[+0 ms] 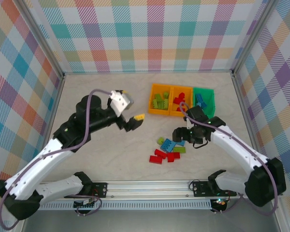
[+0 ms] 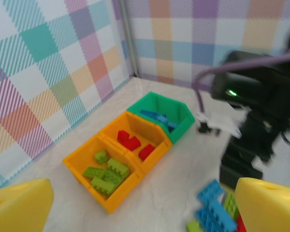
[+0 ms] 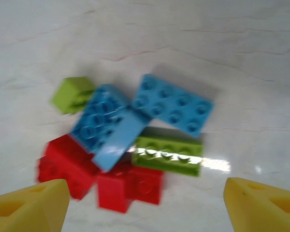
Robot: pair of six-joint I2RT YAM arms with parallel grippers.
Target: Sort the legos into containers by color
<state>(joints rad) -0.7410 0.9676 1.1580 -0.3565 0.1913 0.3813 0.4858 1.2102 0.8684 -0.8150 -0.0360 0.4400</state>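
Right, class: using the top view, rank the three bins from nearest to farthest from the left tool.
1. Left orange bin, at the row's end nearest the left tool.
2. Middle orange bin, centre of the row.
3. Green bin, at the right end.

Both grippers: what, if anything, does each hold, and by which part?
Nothing. The left gripper is open in air; the right gripper is open above loose legos.

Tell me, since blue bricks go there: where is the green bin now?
In the top view the green bin sits toward the table's far right, the right end of the row of three, against the middle orange bin on its left.
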